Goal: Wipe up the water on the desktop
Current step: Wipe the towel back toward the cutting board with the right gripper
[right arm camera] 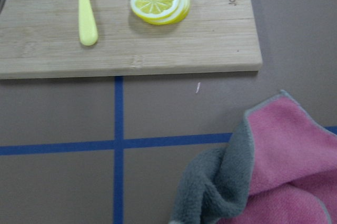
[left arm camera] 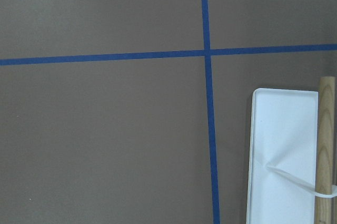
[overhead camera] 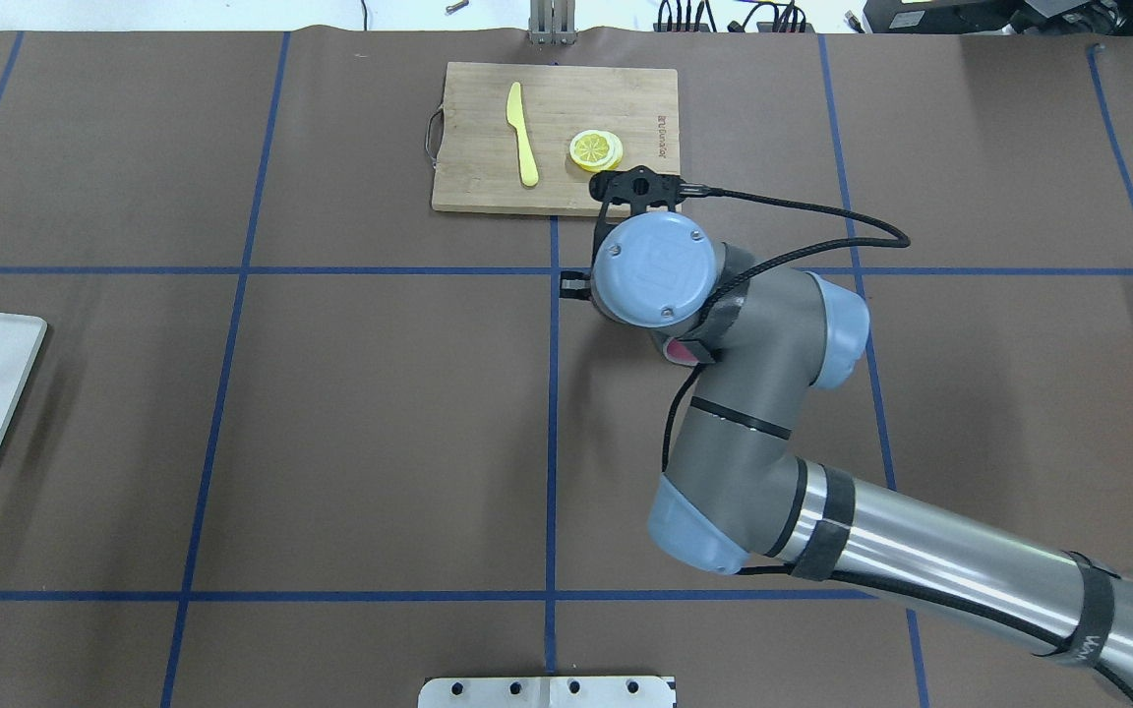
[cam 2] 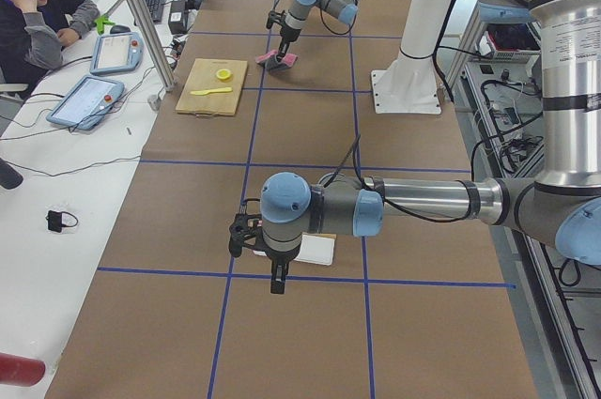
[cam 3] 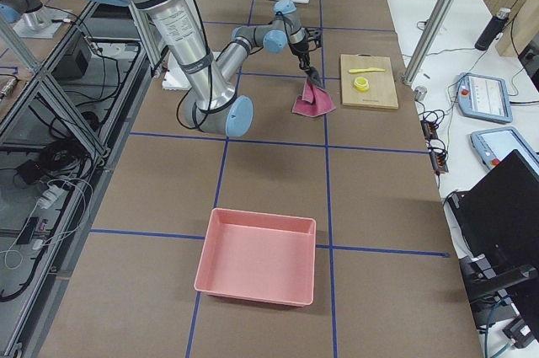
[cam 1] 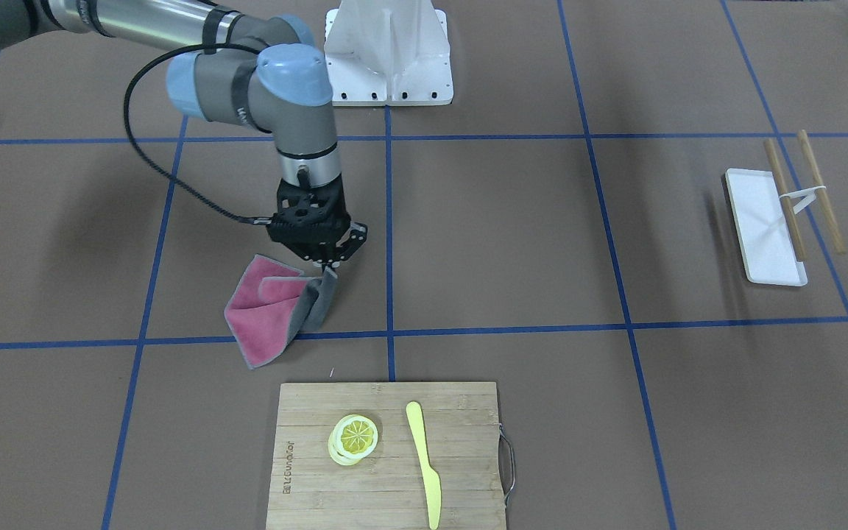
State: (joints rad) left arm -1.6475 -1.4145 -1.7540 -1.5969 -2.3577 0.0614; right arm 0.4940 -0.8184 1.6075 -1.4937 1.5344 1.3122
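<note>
The desktop [cam 1: 505, 235] is matte brown with blue tape lines; I see no water on it. My right gripper [cam 1: 327, 263] is shut on the grey edge of a pink-and-grey cloth [cam 1: 266, 309]. The cloth hangs from the gripper, its lower part resting folded on the desktop. The right wrist view shows the cloth [right arm camera: 274, 171] at the lower right. In the overhead view the right wrist hides the gripper and only a bit of cloth [overhead camera: 680, 351] shows. My left gripper [cam 2: 279, 279] hovers over the desktop by a white tray [cam 2: 317, 249]; I cannot tell whether it is open or shut.
A bamboo cutting board [cam 1: 461, 412] with lemon slices [cam 1: 354, 438] and a yellow knife [cam 1: 424, 464] lies just beyond the cloth. The white tray [cam 1: 762, 228] carries two thick wooden rods. A pink bin [cam 3: 257, 257] stands at the right end. The robot's white base [cam 1: 387, 51] is at the back.
</note>
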